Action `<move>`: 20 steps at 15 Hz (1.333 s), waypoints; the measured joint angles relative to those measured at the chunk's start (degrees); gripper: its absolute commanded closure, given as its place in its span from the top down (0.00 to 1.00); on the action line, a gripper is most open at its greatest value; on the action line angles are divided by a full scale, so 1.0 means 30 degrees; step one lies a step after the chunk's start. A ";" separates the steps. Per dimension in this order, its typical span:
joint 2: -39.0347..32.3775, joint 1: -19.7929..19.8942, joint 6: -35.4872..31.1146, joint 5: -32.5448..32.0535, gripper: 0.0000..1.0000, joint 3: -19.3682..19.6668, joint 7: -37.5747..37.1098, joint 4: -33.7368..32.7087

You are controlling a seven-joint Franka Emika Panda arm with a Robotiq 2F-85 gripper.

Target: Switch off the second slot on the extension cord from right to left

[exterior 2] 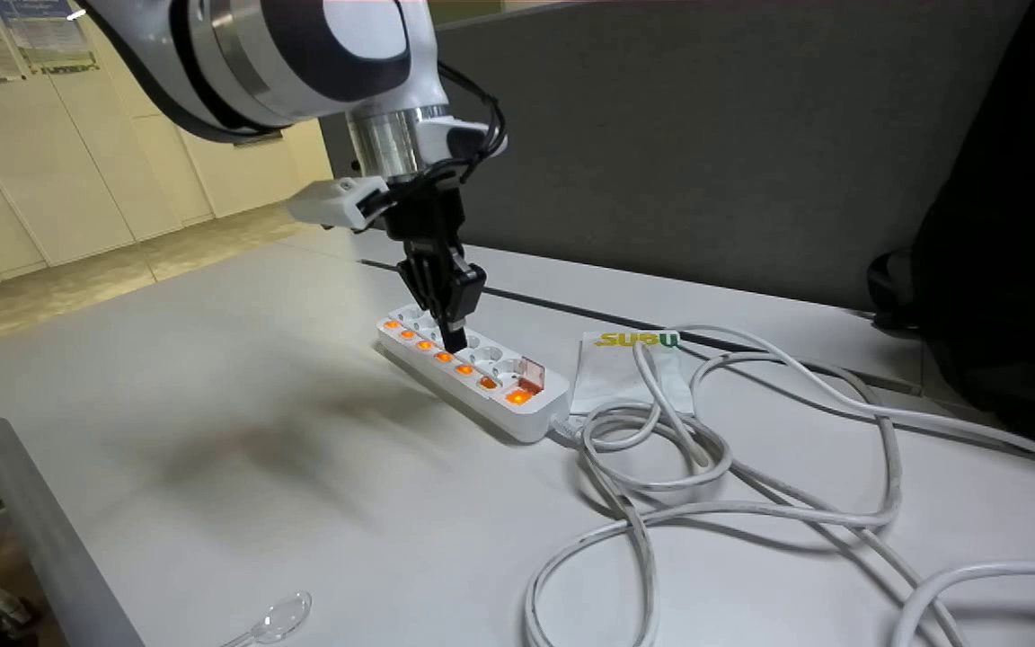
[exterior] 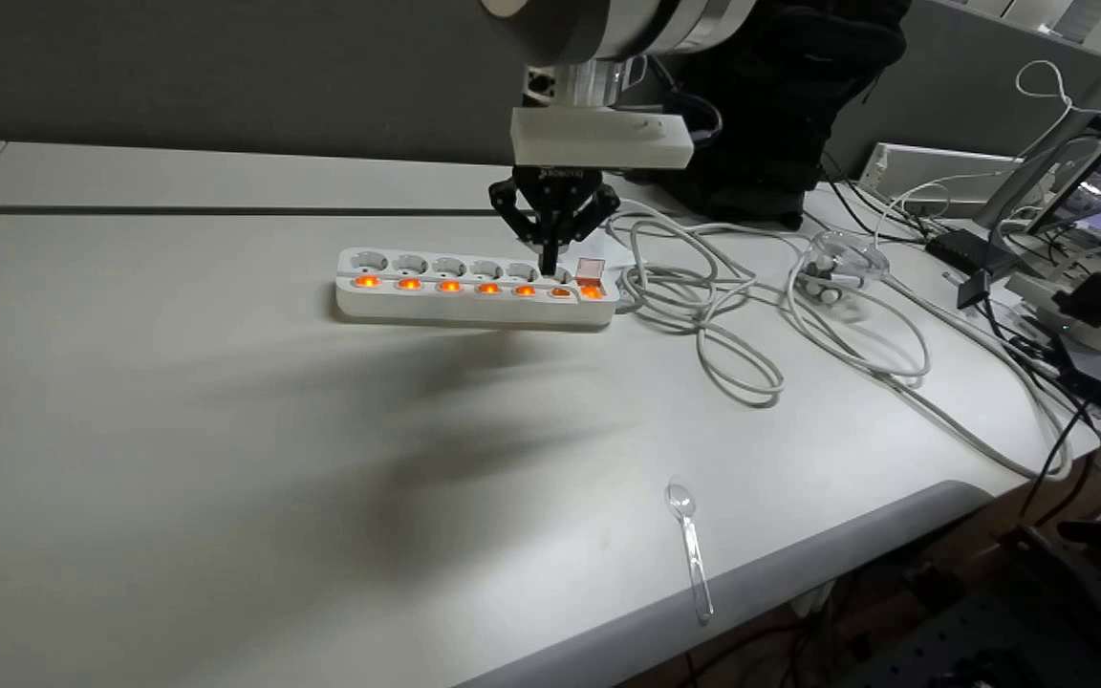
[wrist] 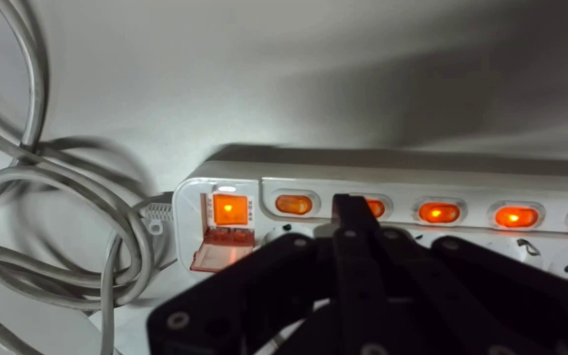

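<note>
The extension cord, a long white power strip (exterior: 474, 308), lies on the table; it also shows in an exterior view (exterior 2: 535, 420) and the wrist view (wrist: 437, 180). Its second slot's orange switch (exterior: 525, 290) is lit; in the wrist view this switch (wrist: 376, 207) is partly hidden by my fingertips. The first slot's switch (wrist: 294, 204) beside it looks dimmer than the other small switches. My gripper (exterior: 548, 263) is shut and empty, pointing down over the strip at its cabled end. Its tips (wrist: 354, 202) overlap the left part of the second switch in view; I cannot tell whether they touch.
A square orange switch (wrist: 230, 209) with a raised clear red cover (wrist: 222, 250) sits at the cabled end. Looped grey cables (exterior: 694, 287) lie beside that end. A white packet (exterior 2: 603, 368) lies behind. A clear spoon (exterior: 689, 545) lies near the table's front edge.
</note>
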State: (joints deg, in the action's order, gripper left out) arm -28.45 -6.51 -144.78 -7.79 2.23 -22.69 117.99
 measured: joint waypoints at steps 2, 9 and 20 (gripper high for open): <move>-0.0369 -0.0032 -0.0314 0.0111 0.00 0.0043 0.0000 -0.0134; -0.1272 -0.0336 -0.1369 0.0698 0.00 0.0231 0.0001 -0.0430; -0.1640 -0.0731 -0.1548 0.1517 0.00 0.0575 -0.0008 -0.0532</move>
State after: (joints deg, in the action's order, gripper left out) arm -33.37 -8.71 -149.43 -3.24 3.96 -22.72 116.40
